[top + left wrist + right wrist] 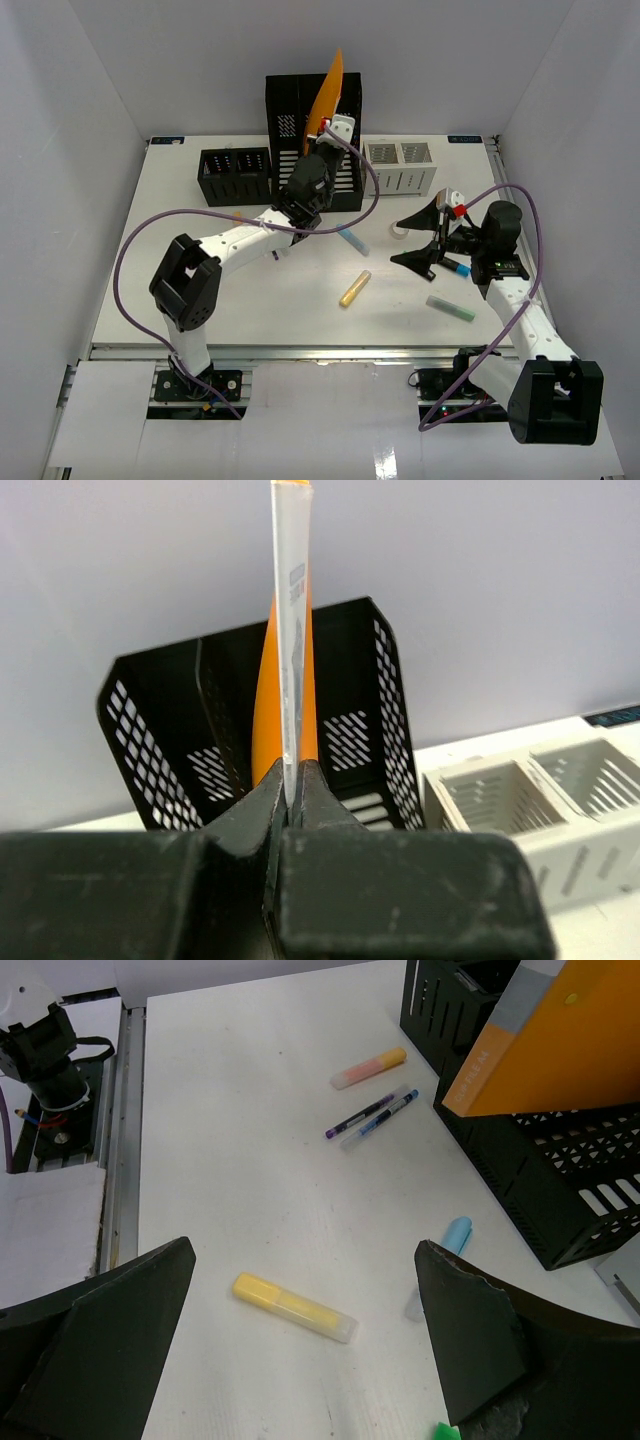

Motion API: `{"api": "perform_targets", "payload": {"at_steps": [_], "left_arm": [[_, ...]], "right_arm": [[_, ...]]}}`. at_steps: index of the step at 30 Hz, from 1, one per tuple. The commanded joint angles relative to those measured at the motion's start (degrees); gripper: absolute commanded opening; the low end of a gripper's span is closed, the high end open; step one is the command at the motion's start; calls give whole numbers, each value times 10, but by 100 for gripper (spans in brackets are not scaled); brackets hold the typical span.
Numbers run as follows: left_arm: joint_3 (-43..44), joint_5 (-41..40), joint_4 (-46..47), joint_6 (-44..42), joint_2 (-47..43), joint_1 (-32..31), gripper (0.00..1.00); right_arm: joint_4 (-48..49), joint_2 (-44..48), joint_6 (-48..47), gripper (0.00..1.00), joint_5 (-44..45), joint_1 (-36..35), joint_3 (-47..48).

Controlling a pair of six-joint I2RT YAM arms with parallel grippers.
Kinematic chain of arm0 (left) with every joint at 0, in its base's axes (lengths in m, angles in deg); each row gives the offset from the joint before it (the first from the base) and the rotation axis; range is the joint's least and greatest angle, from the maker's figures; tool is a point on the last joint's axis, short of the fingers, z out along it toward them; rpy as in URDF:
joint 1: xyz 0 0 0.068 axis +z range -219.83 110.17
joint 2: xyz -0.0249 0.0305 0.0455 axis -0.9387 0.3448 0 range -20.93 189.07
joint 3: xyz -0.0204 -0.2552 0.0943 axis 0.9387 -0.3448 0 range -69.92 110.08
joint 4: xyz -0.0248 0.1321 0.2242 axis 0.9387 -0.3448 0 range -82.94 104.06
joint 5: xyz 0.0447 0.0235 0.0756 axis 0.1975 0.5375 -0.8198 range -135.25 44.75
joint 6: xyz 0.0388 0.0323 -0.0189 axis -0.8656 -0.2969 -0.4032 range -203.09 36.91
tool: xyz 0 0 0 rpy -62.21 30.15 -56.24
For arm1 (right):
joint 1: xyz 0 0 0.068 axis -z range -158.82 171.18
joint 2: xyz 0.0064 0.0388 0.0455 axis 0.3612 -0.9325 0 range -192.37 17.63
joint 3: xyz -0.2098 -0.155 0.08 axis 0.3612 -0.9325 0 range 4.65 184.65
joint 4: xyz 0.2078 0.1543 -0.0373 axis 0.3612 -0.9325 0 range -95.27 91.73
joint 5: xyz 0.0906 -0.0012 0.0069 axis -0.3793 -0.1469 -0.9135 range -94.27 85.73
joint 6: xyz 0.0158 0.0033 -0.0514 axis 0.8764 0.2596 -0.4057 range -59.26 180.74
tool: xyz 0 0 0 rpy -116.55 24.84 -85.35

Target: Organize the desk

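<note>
Surface: the desk is a flat, matte white rectangle filling the floor of the enclosure. Plain white walls close it in on the left, back and right. A metal rail runs along the near edge, in front of the arm bases.

Fixtures at the back: a tall black file holder of rigid perforated sheet, with slotted sides. A low black mesh organizer sits to its left and a pale two-cell mesh organizer to its right.

Loose items:
- yellow highlighter, a translucent cylinder, lying mid-desk
- green highlighter, lying toward the right
- blue-capped marker, lying near the file holder
- two slim pens, lying side by side
- pink highlighter, just beyond the pens

Left gripper: clenched on the lower edge of a thin orange folder. The folder stands nearly upright, slightly tilted, above the file holder's open top. Its edge looks glossy and partly clear.

Right gripper: fingers spread wide with nothing between them, raised over the desk on the right side, with the yellow highlighter below.
</note>
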Motion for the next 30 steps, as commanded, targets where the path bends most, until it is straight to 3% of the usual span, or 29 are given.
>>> {"api": "perform_targets", "payload": {"at_steps": [1, 6, 12, 23, 30], "left_arm": [[78, -11, 37, -62, 10, 5, 0], [95, 2, 59, -78, 24, 10, 0], [99, 48, 55, -21, 35, 34, 0], [34, 111, 103, 51, 51, 54, 0], [15, 122, 126, 50, 62, 63, 0]], "right_arm": [[30, -4, 9, 97, -14, 5, -6], [33, -4, 10, 97, -16, 5, -8], [34, -4, 10, 97, -19, 6, -8], [34, 1, 9, 97, -27, 8, -6], [34, 3, 9, 97, -30, 9, -7]]}}
